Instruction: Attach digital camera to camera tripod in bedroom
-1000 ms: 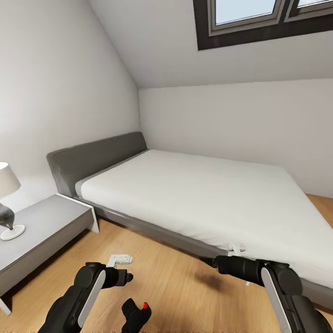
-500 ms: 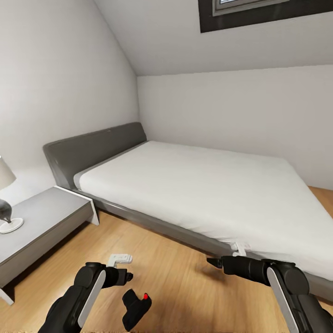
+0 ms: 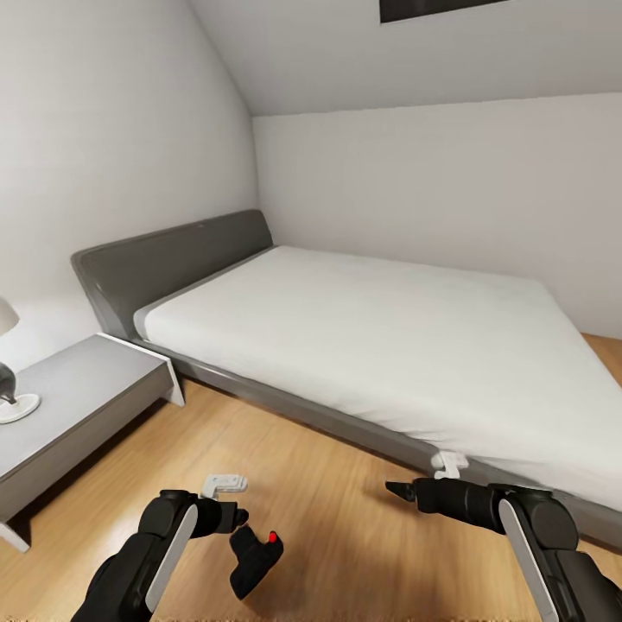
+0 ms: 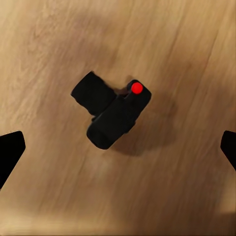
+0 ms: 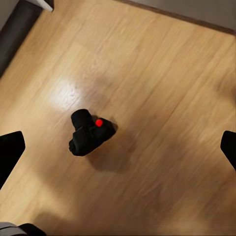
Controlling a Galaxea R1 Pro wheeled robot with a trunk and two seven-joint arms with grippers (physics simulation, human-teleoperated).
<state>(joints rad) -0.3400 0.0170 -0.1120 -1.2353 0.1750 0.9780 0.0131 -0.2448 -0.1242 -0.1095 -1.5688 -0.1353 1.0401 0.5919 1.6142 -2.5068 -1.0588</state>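
We see the camera [image 3: 255, 562] lying on the wood floor [image 3: 328, 518] between our arms, near the bed [image 3: 380, 345]. Its lens points toward the left arm, red button up. Both pincers, left [image 4: 118, 147] and right [image 5: 118, 147], are spread wide and hold nothing.

Bed [image 3: 371, 345]: grey frame and headboard, white mattress, set in the corner of pale grey walls [image 3: 112, 130]. Sloped ceiling [image 3: 415, 60] above the bed, with the dark lower edge of a window frame [image 3: 441, 7]. Grey nightstand [image 3: 78, 415] beside the headboard, bearing a lamp [image 3: 10, 380]. Light wood floor [image 3: 328, 527] in front of the bed, unevenly lit.
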